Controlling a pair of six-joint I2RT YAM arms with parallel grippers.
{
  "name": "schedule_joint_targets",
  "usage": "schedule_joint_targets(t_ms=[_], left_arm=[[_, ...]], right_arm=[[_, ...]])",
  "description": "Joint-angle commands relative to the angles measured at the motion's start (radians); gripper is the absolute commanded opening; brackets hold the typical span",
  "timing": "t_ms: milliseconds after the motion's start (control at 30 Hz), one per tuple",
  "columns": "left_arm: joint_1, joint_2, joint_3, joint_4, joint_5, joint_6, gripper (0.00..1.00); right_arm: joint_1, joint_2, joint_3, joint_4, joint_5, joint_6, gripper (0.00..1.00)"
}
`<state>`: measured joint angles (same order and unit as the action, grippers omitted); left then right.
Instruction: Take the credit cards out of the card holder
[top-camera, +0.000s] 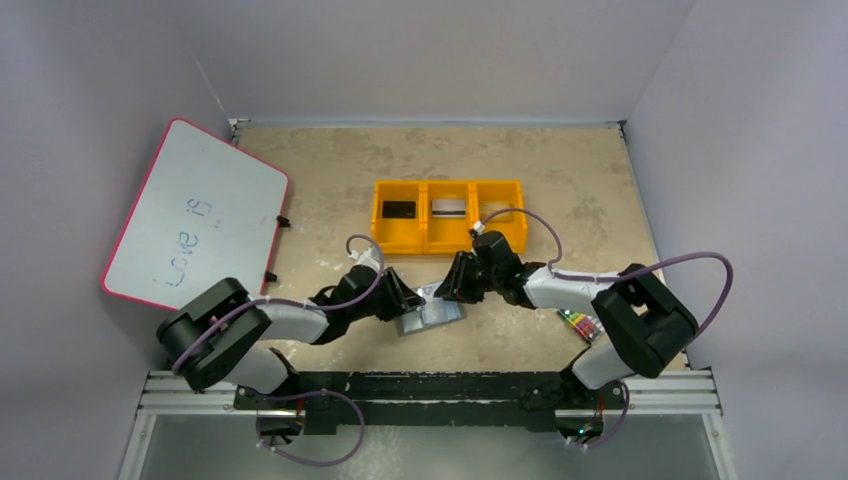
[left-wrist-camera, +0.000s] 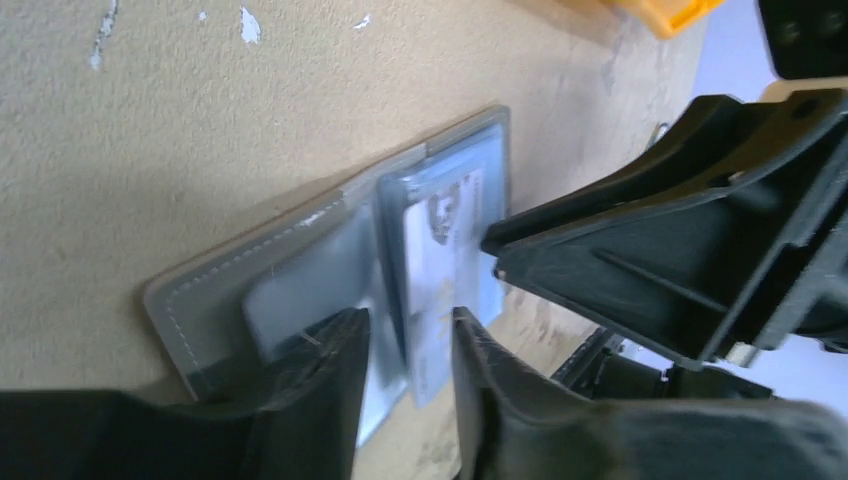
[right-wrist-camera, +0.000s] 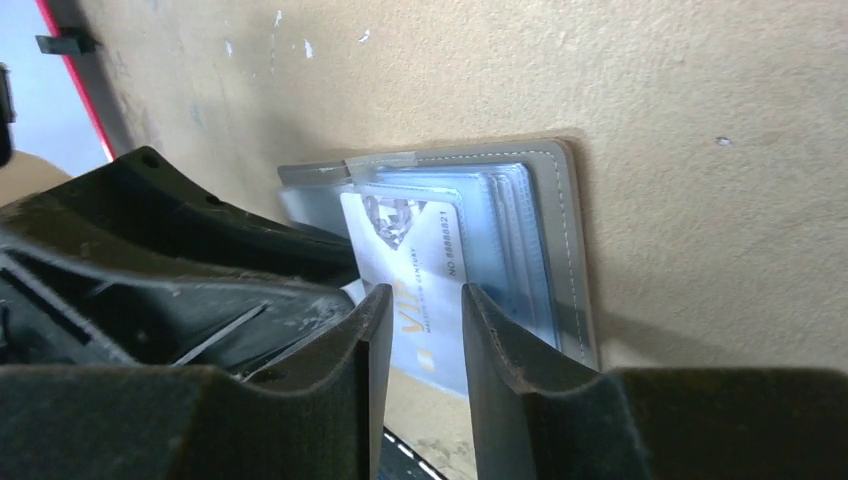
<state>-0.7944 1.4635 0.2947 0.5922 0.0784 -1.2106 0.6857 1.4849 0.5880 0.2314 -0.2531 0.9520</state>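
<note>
Right tool (right-wrist-camera: 425, 310) has jaws slightly apart, nothing gripped; VIP credit card (right-wrist-camera: 420, 240) pokes from the card holder (right-wrist-camera: 570, 230) sideways, long edge toward the left tool. Left tool (left-wrist-camera: 408, 325) parted too.

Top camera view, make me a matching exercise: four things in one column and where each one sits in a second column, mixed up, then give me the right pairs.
Things:
1. black card
2. silver-white card
3. card holder
4. whiteboard

Places:
A. lying open in front of the yellow tray
B. in the tray's middle compartment
C. propped up at the far left
D. in the tray's left compartment

Pairs: 1-D, 2-B, 3-A, 4-C
</note>
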Motion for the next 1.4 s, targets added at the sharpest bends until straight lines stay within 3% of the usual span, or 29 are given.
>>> schedule_joint_targets(t_ms=[0, 167, 267, 433, 733, 900, 1200, 1267, 1367], left_arm=[[0.003, -0.122, 0.023, -0.262, -0.093, 0.079, 0.43], [0.003, -0.201, 0.123, -0.539, -0.178, 0.156, 0.45], [0.0, -0.239, 0.146, -0.647, -0.21, 0.157, 0.41], [0.0, -0.256, 0.113, -0.625, -0.196, 0.16, 0.33], [-0.002, -0.197, 0.116, -0.605, -0.161, 0.185, 0.2], [-0.002, -0.134, 0.143, -0.615, -0.167, 0.204, 0.12], [-0.004, -0.129, 0.142, -0.652, -0.226, 0.19, 0.04], [-0.004, -0.131, 0.139, -0.656, -0.228, 0.189, 0.03], [-0.005, -0.145, 0.137, -0.668, -0.24, 0.18, 0.02]], right_arm=[[-0.005, 0.01, 0.042, -0.047, -0.011, -0.071, 0.38], [-0.005, 0.039, 0.058, -0.091, -0.001, -0.088, 0.41], [-0.003, 0.017, 0.061, -0.112, 0.06, -0.092, 0.43], [-0.003, 0.008, 0.035, -0.138, 0.042, -0.092, 0.43], [0.006, 0.03, -0.068, 0.127, -0.145, -0.022, 0.43], [0.008, 0.101, -0.008, 0.263, -0.245, -0.006, 0.44], [0.009, 0.087, 0.091, 0.226, -0.23, -0.035, 0.43], [0.009, 0.06, 0.11, 0.135, -0.216, -0.058, 0.41], [0.009, -0.069, 0.111, -0.066, -0.029, -0.092, 0.43]])
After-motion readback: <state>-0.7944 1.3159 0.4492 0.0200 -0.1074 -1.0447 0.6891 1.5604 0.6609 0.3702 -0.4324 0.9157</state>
